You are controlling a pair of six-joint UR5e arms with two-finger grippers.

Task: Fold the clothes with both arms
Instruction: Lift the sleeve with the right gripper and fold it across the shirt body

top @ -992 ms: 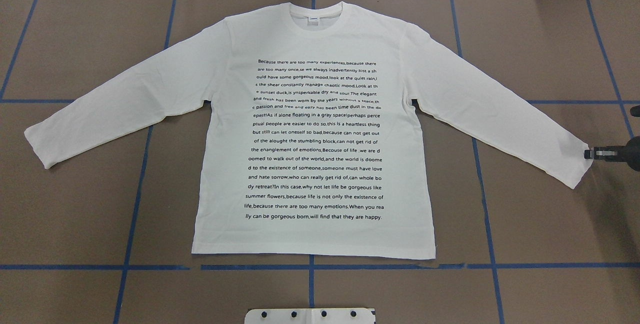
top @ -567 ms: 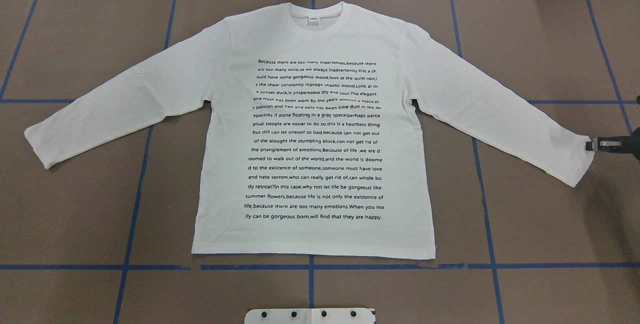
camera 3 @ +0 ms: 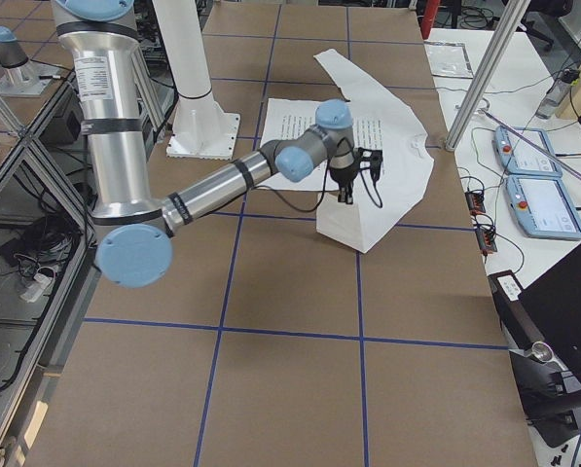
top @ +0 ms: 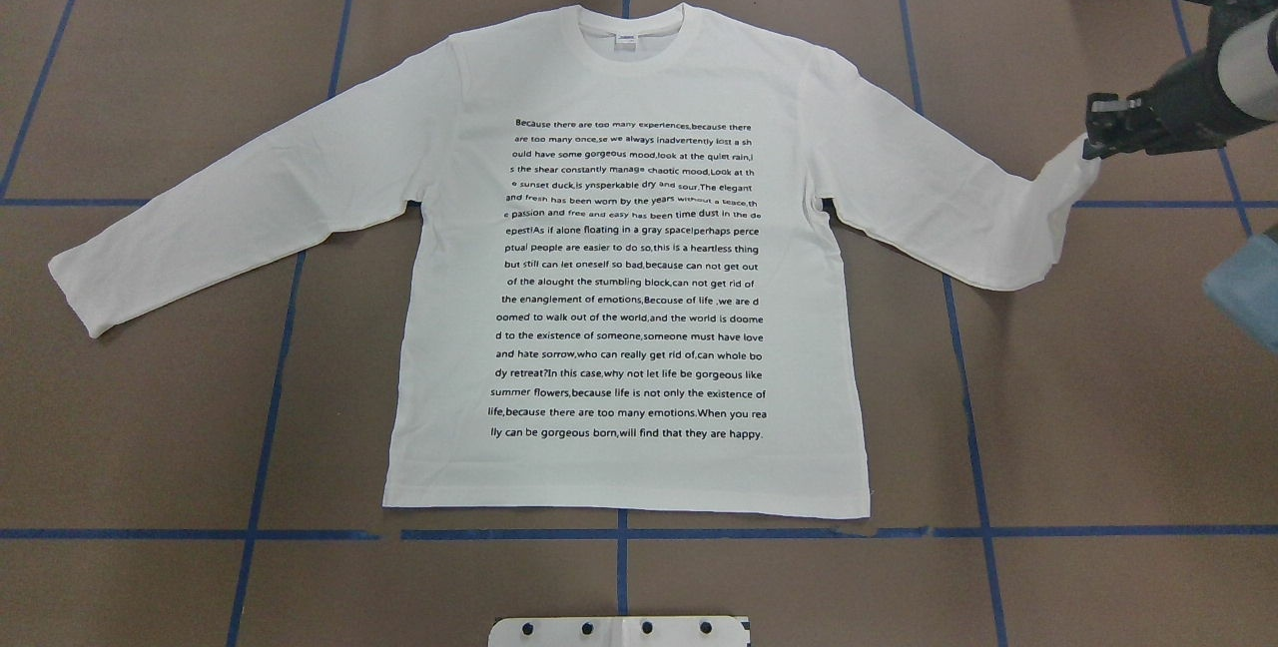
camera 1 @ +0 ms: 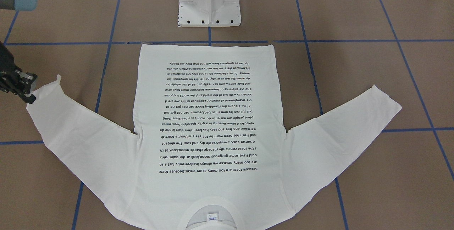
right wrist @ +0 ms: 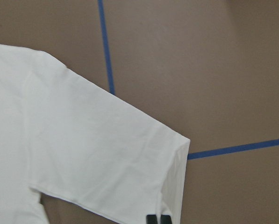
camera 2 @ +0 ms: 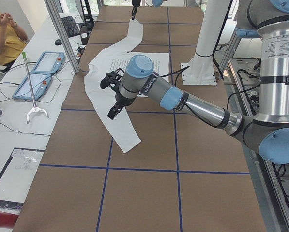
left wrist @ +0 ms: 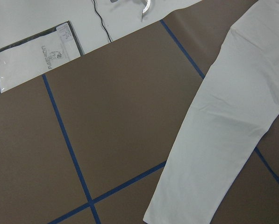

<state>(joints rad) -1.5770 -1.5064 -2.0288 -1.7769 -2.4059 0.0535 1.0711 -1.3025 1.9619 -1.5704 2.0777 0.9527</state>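
White cotton fills the front-facing view: the long-sleeved shirt (camera 1: 209, 116) lies flat and print-up on the brown bench (camera 1: 354, 10), with the right end effector (camera 1: 31, 93) at the cuff (camera 1: 46, 88) of the sleeve on the robot's right.

Overhead, the change is plain. A moment ago that cuff lay flat on the bench; now the right end effector (top: 1095, 140) is clamped on it and has raised it, bending the sleeve back on itself. The first sleeve fold appears to have begun.

From the left end, the left end effector (camera 2: 110, 99) hovers over the other sleeve (camera 2: 122, 130); whether it is open cannot be told.

From the right end, the lifted sleeve drapes below the right end effector.

The right wrist view shows black fingertips (right wrist: 152, 220) on the cloth.
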